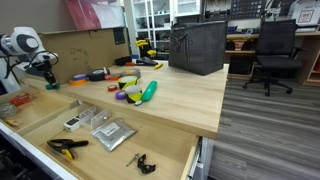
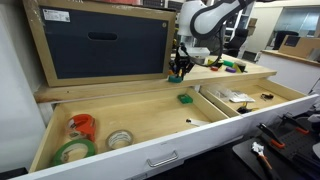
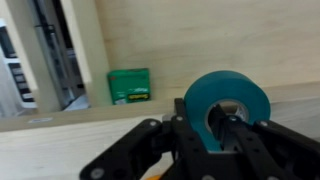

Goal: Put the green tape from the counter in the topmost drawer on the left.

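Gripper (image 3: 222, 130) jaws clench the green tape roll (image 3: 200, 95) just over the counter's (image 1: 190, 95) front edge, so the pickup looks done, while carrying it out and releasing it into the open topmost left drawer (image 2: 140, 120) remains.

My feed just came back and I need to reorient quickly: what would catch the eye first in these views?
The green tape dominates the wrist view, clamped in the gripper near the back of the open drawer, where a small green box lies on the wood floor. In an exterior view, a few tape rolls sit in that drawer's corner nearest the camera.
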You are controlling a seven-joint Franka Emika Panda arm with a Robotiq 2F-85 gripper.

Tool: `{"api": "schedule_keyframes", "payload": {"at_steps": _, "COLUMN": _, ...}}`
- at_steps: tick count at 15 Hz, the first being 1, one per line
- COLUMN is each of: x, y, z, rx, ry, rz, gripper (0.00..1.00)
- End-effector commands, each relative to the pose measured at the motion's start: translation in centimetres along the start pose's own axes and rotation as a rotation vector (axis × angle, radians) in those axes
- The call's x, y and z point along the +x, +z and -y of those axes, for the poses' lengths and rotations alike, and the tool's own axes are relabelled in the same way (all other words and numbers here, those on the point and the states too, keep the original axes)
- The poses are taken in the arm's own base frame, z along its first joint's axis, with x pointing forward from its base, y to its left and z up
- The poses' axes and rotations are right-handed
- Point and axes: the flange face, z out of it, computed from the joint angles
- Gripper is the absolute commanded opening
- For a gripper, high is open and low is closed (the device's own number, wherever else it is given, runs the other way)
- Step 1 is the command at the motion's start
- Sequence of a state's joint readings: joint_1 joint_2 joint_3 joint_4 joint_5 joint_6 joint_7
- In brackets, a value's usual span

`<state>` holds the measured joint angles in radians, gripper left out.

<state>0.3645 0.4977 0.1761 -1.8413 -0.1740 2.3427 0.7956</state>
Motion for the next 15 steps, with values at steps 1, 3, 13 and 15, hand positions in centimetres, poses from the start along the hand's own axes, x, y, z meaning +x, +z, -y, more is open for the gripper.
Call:
{"api": "schedule_keyframes", "payload": {"at_steps": 1, "x": -1.7, "y": -0.5, "z": 6.1, "rx": 0.079, "ry": -0.163, "rz": 0.036, "gripper": 0.07}}
{"api": "schedule_keyframes", "payload": {"at_steps": 3, "x": -2.8, "y": 0.2, "z": 8.6, "rx": 0.092, "ry": -0.234, "rz": 0.054, "gripper": 0.07}}
{"api": "schedule_keyframes", "payload": {"at_steps": 13, "x": -8.8, "y": 4.9, "z": 16.7, "rx": 0.063, "ry": -0.516, "rz": 0.105, "gripper": 0.07}}
{"api": "schedule_keyframes", "payload": {"at_steps": 15, "x": -10.0, "y": 5.3, "z": 18.3, "rx": 0.052, "ry": -0.581, "rz": 0.101, "gripper": 0.07}}
